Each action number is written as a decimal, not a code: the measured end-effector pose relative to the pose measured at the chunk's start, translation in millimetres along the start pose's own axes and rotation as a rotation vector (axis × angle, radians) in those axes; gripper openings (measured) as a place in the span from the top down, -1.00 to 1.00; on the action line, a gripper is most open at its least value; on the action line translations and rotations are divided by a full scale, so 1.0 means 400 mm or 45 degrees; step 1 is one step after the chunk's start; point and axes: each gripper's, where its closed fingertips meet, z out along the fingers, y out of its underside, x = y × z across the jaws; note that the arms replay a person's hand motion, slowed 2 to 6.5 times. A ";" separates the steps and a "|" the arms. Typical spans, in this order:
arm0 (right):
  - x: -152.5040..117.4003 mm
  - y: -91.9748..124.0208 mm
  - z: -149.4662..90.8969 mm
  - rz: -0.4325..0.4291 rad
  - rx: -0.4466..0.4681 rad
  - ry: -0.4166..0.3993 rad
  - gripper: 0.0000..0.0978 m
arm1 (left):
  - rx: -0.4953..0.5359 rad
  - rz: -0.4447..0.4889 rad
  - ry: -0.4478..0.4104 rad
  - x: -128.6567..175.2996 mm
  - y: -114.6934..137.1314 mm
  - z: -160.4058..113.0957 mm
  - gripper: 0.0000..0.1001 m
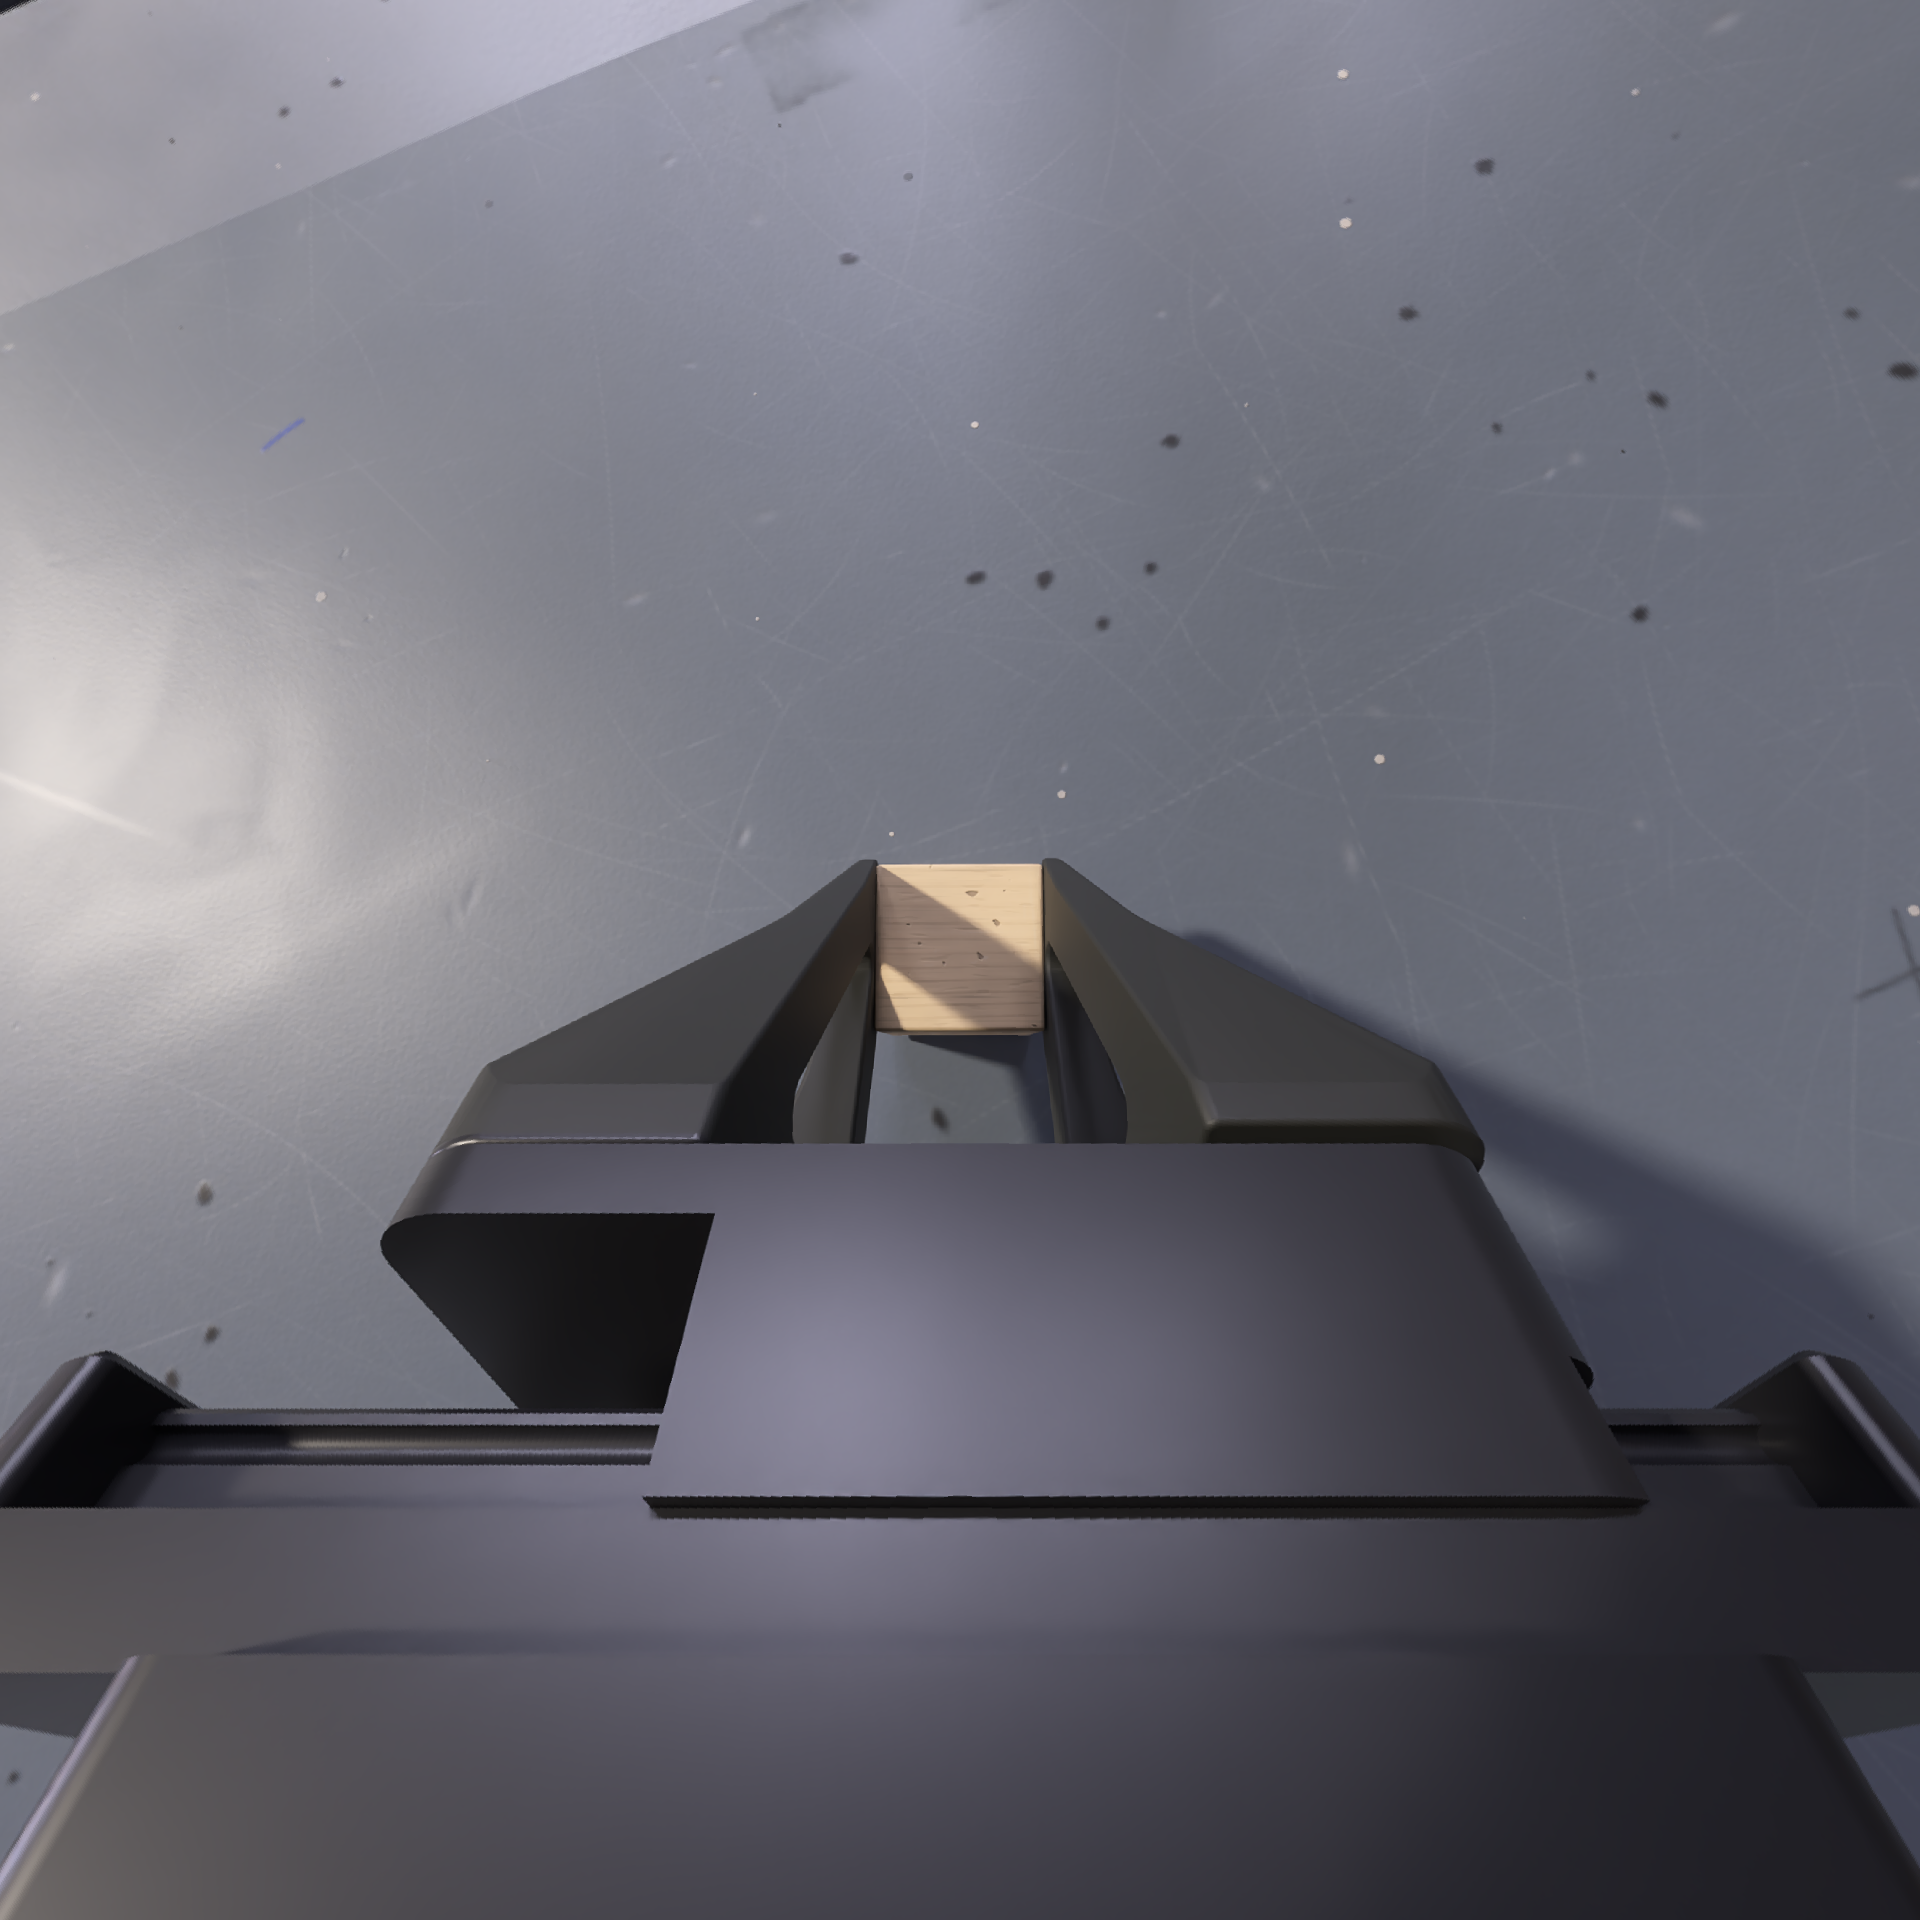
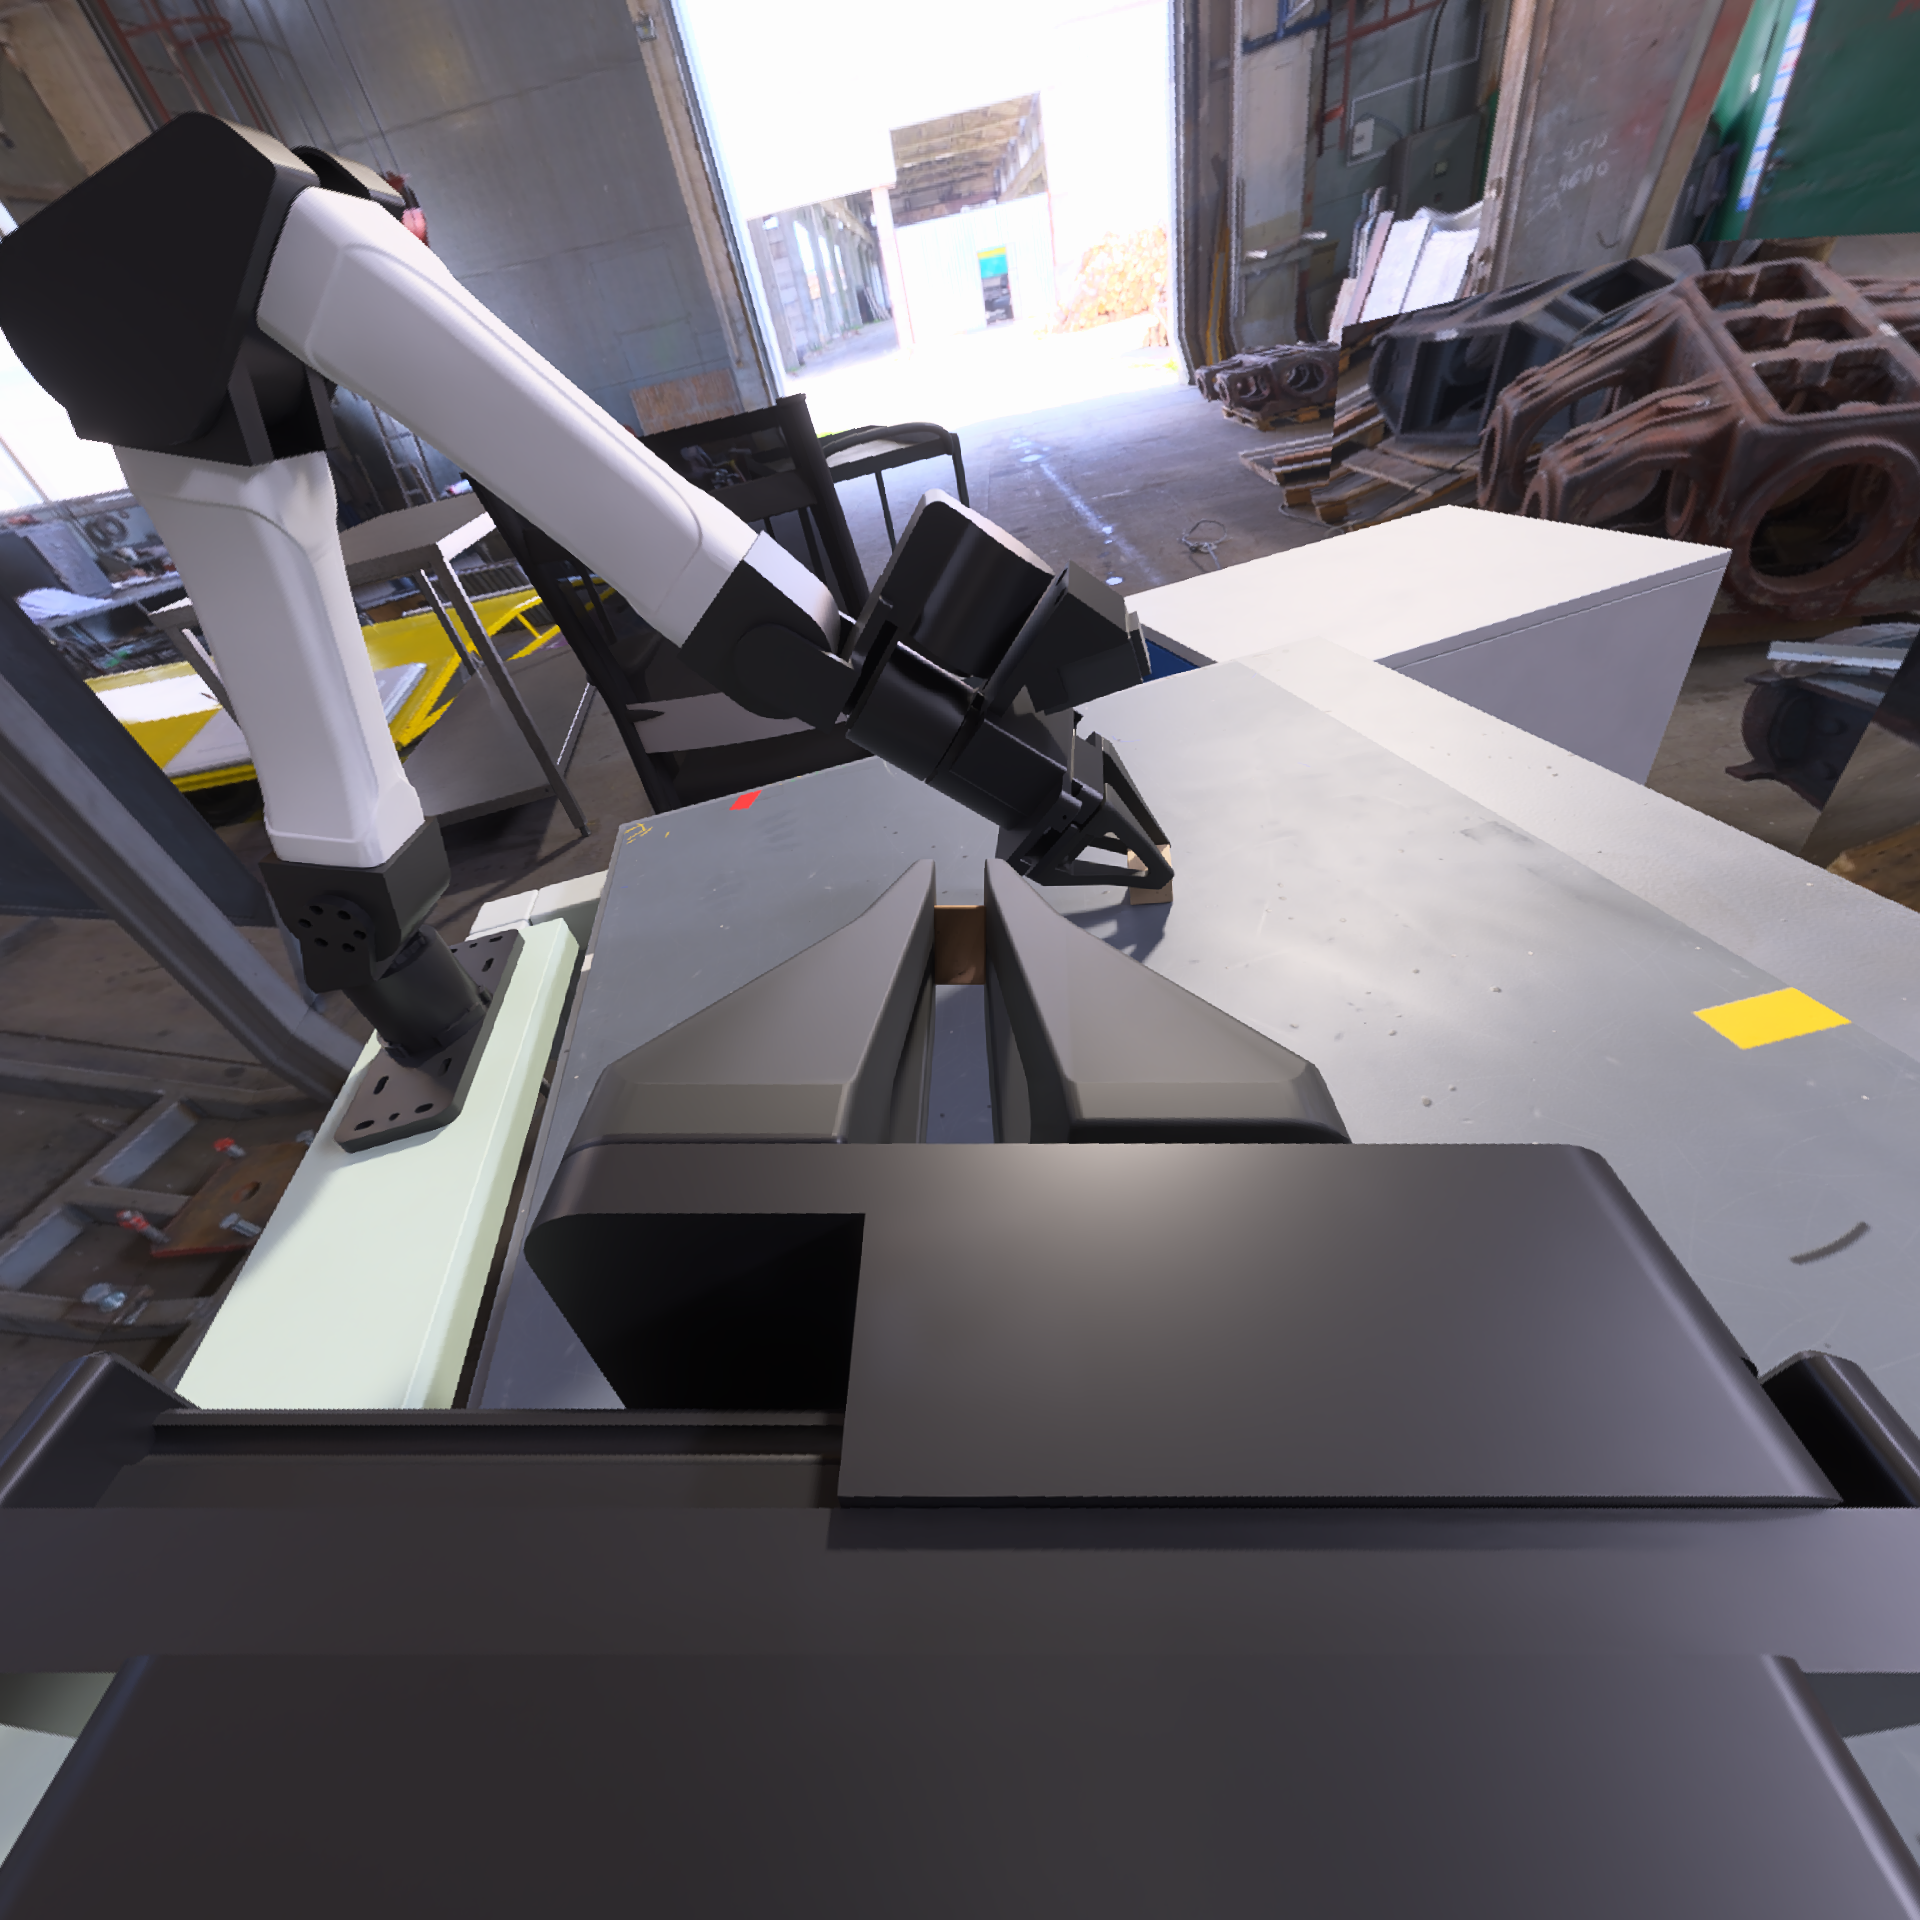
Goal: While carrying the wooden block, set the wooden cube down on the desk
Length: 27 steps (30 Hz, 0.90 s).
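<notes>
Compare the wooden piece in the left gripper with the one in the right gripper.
The wooden cube is pale and sunlit; the wooden block is darker brown and shaded.
The cube shows a broad square face between the left gripper fingers; the block shows only a narrow strip in the right gripper.
The cube sits low near the desk; the block's height is unclear.
Both are clamped at the fingertips.

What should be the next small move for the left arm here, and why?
Probably open the left gripper a little to release the wooden cube. In the right wrist view the cube looks down at the desk, though contact is hard to confirm. The right gripper should keep its pinch on the wooden block.
</notes>
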 end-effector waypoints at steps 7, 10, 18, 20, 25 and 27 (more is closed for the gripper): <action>-0.004 0.006 0.009 -0.001 -0.017 -0.004 0.84 | -0.026 -0.044 -0.012 -0.012 -0.002 0.008 0.31; -0.005 0.009 0.011 -0.001 -0.026 -0.003 0.84 | -0.022 -0.052 -0.006 -0.013 -0.002 0.008 0.09; -0.005 0.009 0.016 0.001 -0.034 -0.004 0.84 | 0.008 -0.071 -0.013 -0.010 0.006 -0.007 -0.09; -0.004 0.006 0.017 0.000 -0.032 -0.005 0.84 | 0.012 -0.073 -0.012 -0.009 0.007 -0.011 -0.11; 0.000 0.005 0.022 0.009 -0.029 -0.011 0.84 | 0.012 -0.070 -0.014 -0.007 0.008 -0.015 -0.12; 0.000 0.006 0.023 0.014 -0.029 -0.015 0.84 | 0.011 -0.067 -0.016 -0.007 0.008 -0.016 -0.12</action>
